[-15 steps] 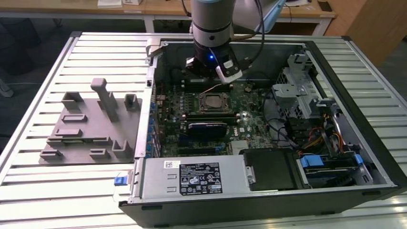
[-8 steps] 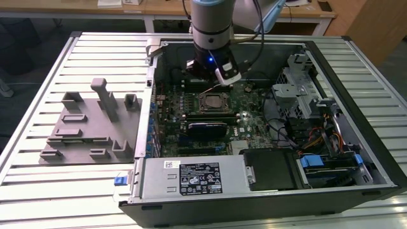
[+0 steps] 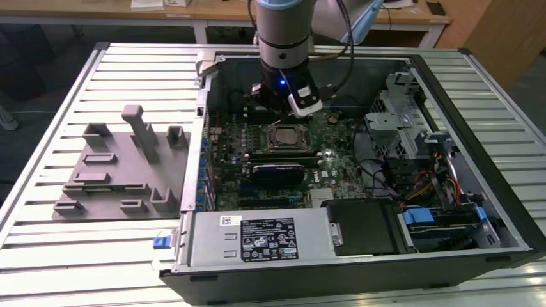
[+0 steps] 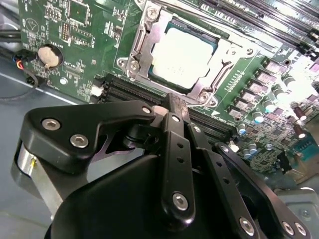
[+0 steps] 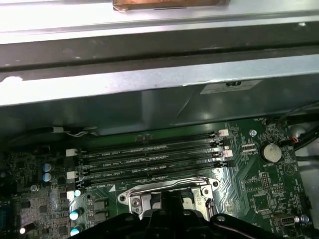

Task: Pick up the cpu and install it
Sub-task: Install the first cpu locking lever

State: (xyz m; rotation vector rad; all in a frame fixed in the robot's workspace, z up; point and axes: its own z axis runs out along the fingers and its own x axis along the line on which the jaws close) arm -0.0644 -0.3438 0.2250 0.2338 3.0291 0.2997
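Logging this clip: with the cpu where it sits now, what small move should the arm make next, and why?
Probably a short straight lift away from the board. In the second wrist view the cpu already lies flat inside the socket frame, and the gripper holds nothing, hanging just above the memory slots.

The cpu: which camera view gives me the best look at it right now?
The second wrist view: the cpu lies flat in its socket frame, its silvery top plate unobstructed. The exterior view shows it far off as a small square on the motherboard, below the gripper. The first wrist view shows the socket frame's edge.
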